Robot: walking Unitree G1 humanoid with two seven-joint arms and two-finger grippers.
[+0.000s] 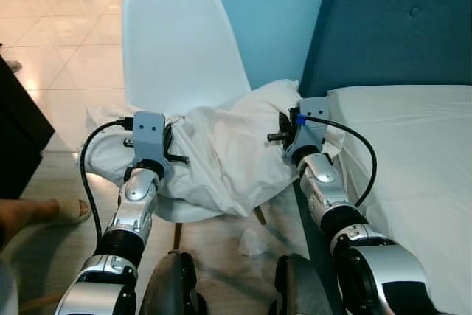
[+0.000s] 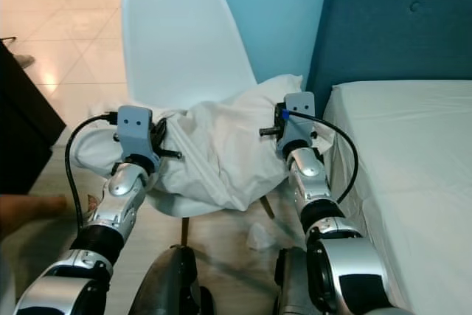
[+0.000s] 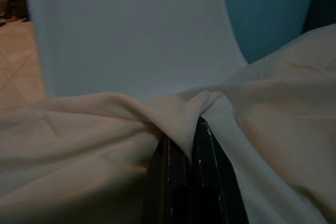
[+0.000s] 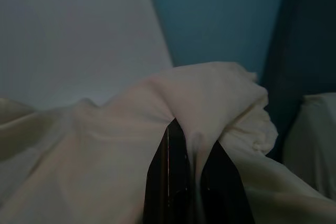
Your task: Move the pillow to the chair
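The pillow — white, limp, heavily creased — hangs from both grippers over the seat of the white chair, reaching past both sides. The chair's moulded backrest stands upright behind it, bare. The chair sits just beside the bed, with the light blue wall and the dark teal headboard behind.

The left gripper is pinched on a fold of the pillow's left portion: in the left wrist view the two black fingers sit close together with a ridge of cloth gathered and clamped between them. From the head views its grey wrist housing sits against the fabric at the seat's left front.

The right gripper is likewise closed on the pillow — its wrist view shows cloth bunched into a peak and drawn down between the dark fingers. It holds the pillow's right end, near the corner of the bed.

Both silver arms reach forward from the lower frame, black cables looping from each wrist.

On the tiled floor, under the chair's front edge, lies a small crumpled white scrap. A person's foot in a sandal rests at the left edge of the scene.
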